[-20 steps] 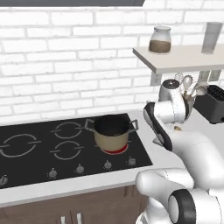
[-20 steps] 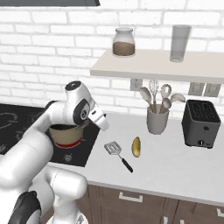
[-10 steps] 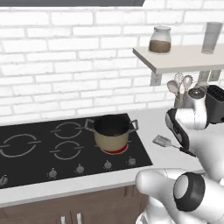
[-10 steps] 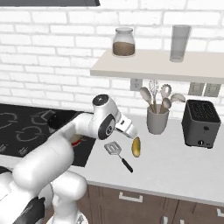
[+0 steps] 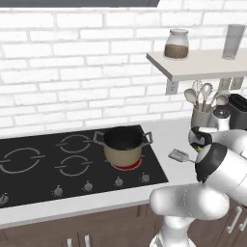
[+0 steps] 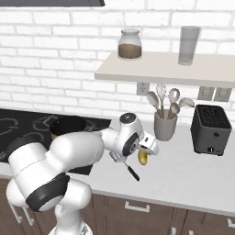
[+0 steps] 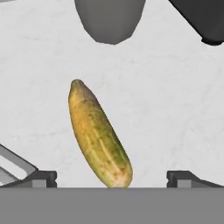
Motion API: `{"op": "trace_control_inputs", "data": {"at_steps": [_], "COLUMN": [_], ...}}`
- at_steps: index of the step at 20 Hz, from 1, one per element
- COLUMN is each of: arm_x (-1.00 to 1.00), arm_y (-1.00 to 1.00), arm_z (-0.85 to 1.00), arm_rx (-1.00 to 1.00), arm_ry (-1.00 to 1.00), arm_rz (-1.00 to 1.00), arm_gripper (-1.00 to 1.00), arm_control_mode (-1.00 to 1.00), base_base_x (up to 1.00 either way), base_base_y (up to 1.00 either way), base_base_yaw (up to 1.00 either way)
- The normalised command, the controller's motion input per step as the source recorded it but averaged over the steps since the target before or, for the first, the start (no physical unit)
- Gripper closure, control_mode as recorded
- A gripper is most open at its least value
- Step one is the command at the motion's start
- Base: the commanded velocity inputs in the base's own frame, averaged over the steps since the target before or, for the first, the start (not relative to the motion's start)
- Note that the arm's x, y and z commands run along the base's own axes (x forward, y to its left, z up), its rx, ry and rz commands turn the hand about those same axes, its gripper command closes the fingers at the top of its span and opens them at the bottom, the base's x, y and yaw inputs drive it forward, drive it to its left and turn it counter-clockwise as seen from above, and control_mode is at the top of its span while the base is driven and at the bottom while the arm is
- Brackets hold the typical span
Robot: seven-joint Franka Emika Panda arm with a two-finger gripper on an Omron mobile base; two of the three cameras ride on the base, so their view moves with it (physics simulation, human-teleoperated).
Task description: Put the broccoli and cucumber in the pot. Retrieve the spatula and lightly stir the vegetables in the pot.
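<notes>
The gripper is hovering over the cucumber with jaws spread wide, holding nothing. The cucumber is lying flat on the white counter, beside the spatula and near the grey utensil cup. The pot is sitting on the stovetop, well apart.
</notes>
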Motion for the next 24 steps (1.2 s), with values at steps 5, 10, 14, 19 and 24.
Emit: {"op": "trace_control_inputs", "data": {"at_steps": [5, 10, 14, 19, 24], "arm_x": [0.17, 0.0, 0.06, 0.21, -0.16], "arm_y": [-0.03, -0.11, -0.11, 0.0, 0.0], "arm_z": [-0.49, -0.43, -0.32, -0.2, -0.01], "arm_rx": [0.0, 0.0, 0.0, 0.0, 0.0], "arm_ry": [0.19, 0.18, 0.16, 0.11, 0.01], "arm_rz": [0.06, 0.09, 0.09, 0.1, 0.15], "arm_gripper": [-1.0, -1.0, -1.0, 1.0, 1.0], "arm_control_mode": [-1.0, -1.0, -1.0, -1.0, -1.0], "base_base_x": [0.0, 0.0, 0.0, 0.0, 0.0], "base_base_y": [0.0, 0.0, 0.0, 0.0, 0.0], "base_base_yaw": [0.0, 0.0, 0.0, 0.0, 0.0]}}
